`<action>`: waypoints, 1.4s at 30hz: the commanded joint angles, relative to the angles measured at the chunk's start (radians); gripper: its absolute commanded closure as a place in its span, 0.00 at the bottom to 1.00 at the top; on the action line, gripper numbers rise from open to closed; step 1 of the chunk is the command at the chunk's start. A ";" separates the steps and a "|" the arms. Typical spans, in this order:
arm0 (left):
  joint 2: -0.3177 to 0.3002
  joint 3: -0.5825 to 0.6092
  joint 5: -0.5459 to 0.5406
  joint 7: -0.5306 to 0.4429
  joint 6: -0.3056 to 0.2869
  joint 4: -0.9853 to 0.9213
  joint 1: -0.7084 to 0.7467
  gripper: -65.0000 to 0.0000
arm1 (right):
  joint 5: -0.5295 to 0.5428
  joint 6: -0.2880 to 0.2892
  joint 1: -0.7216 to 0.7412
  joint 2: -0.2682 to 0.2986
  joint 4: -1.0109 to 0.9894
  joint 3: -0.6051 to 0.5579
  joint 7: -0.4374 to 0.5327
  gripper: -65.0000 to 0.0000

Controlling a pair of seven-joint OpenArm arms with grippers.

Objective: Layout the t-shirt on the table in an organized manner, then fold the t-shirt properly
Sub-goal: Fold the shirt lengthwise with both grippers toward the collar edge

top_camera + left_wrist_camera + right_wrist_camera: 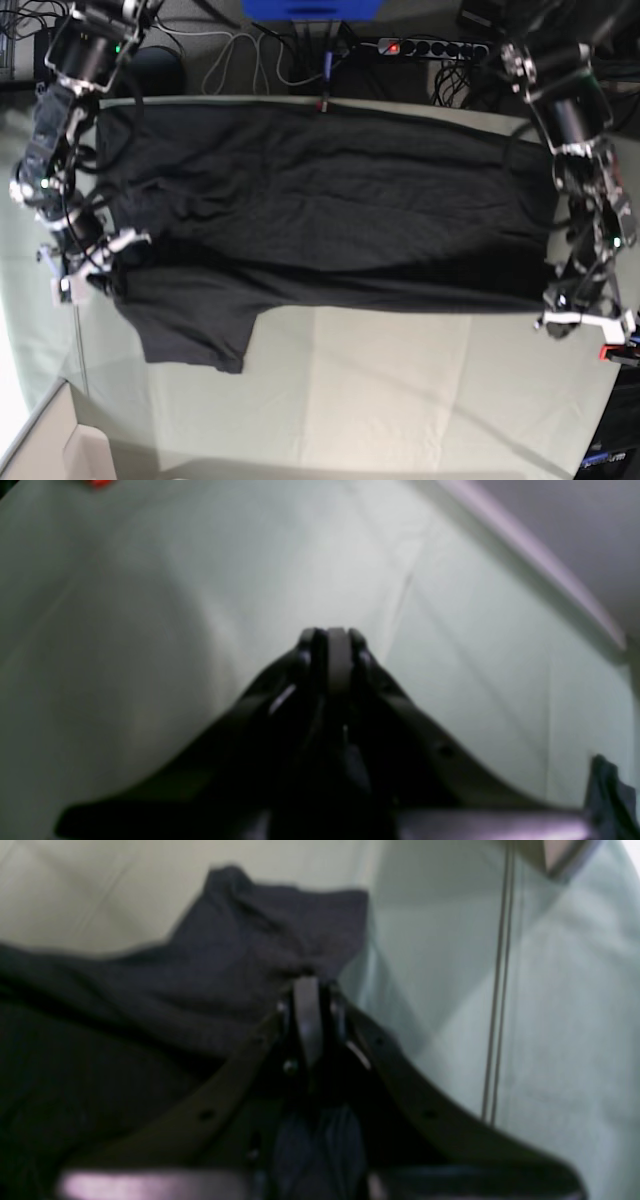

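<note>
Both grippers have their fingers pressed together. The right gripper point(311, 985) pinches dark fabric of the t-shirt point(320, 205), which lies spread wide across the table point(400, 390). The left gripper point(334, 632) hangs over pale cloth; blur makes it hard to tell whether anything sits between its fingers.

Left gripper point(332, 636): black curved fingers showing small screw holes, grey central pad. Right gripper point(310, 987): same black build, round screw heads glinting. Both arms in base view: black segmented links carrying looped dark cables, white brackets near wrists.
</note>
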 commanded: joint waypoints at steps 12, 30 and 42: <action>-0.018 -0.003 -0.013 -0.023 -0.005 0.138 0.122 1.00 | 0.020 0.002 -0.117 0.029 0.027 0.047 0.037 1.00; -0.018 -0.003 -0.013 -0.023 -0.005 0.140 0.274 1.00 | 0.015 0.002 -0.252 0.023 0.021 0.123 0.039 1.00; -0.038 -0.003 -0.011 -0.023 -0.005 0.028 0.289 0.99 | 0.015 0.002 -0.292 0.003 0.020 0.120 0.039 1.00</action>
